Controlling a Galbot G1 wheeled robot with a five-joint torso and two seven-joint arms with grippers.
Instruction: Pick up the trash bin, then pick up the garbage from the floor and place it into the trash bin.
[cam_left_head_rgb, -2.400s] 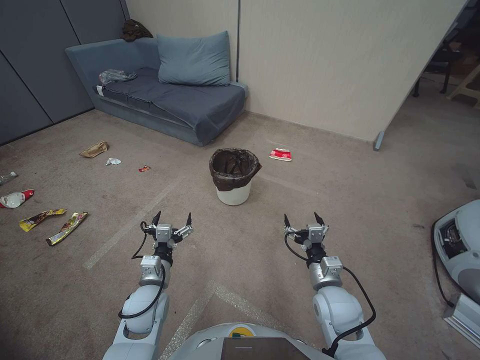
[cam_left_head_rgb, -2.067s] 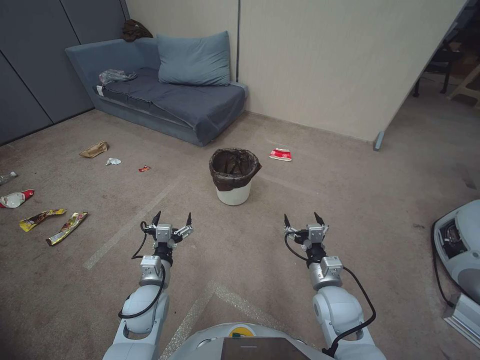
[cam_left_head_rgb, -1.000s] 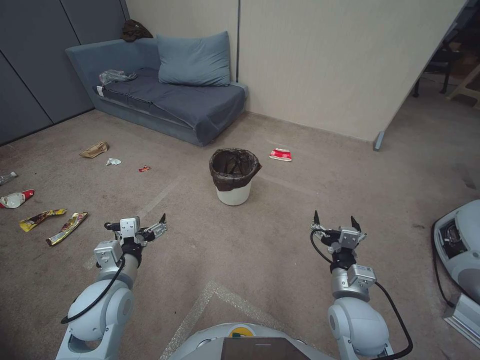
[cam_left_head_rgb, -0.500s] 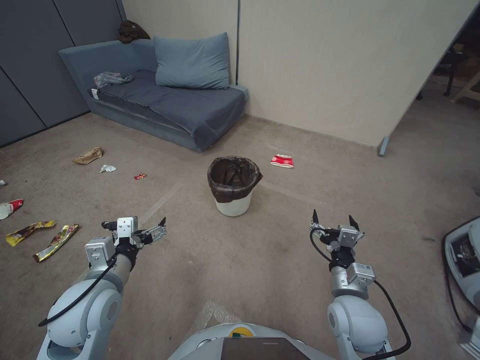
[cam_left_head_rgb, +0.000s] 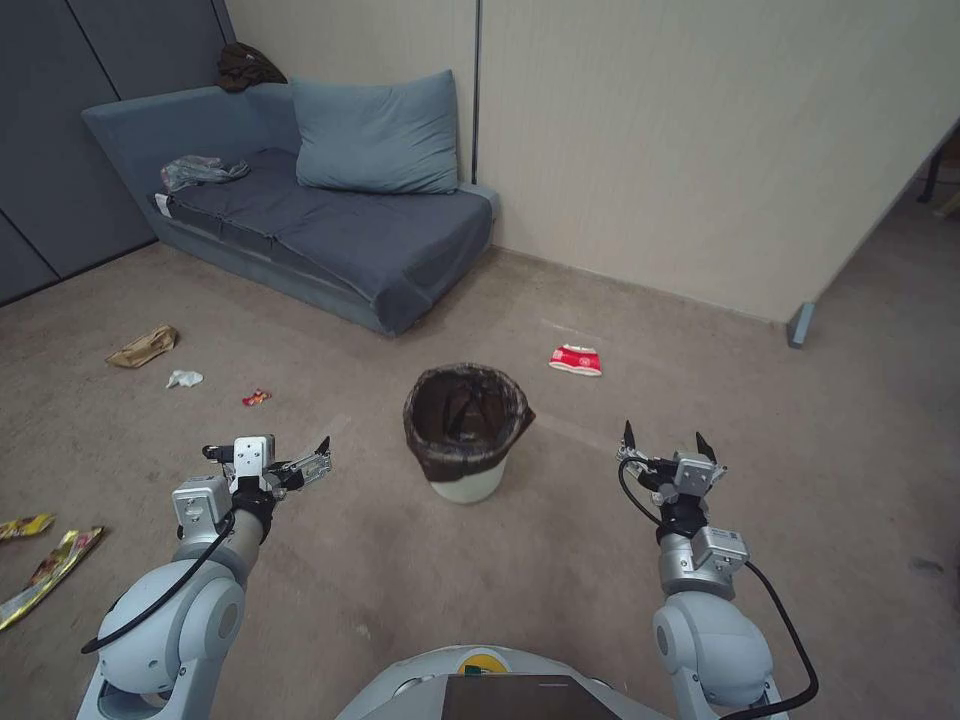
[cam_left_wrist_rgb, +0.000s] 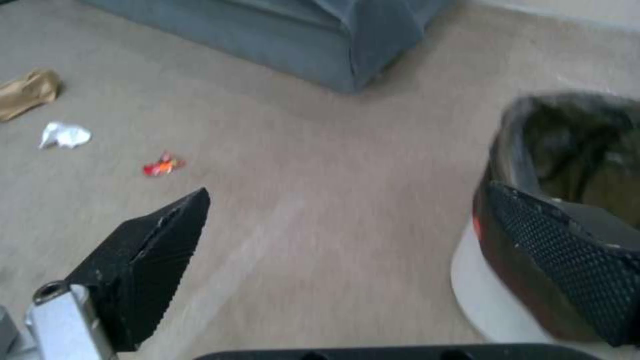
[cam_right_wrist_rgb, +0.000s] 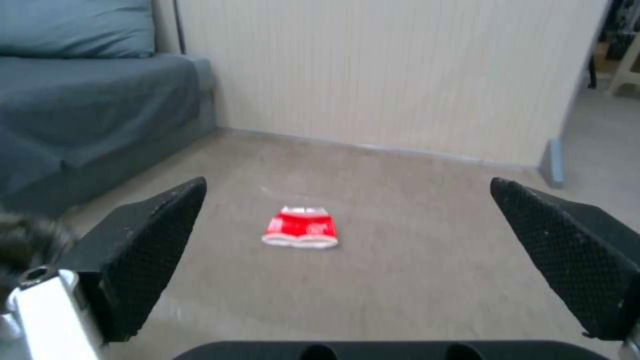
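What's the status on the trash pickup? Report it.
Nothing is finished. The trash bin stands on the floor, unlifted. The left hand and right hand are both open and empty on either side of it. The red cup, tan paper bag, tissue and snack wrappers lie on the carpet.

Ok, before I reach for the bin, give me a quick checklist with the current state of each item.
1. Bin upright on the floor between the arms: ok.
2. Liner folded over the rim, mouth open: ok.
3. Left gripper open, beside the bin, not touching it: ok.
4. Right gripper open, nothing in it: ok.
5. Floor between the grippers and the bin free of litter: ok; the red cup lies beyond the bin, the tissue and paper bag far off on the left.
6. Bin contents: cannot tell, the inside is dark.
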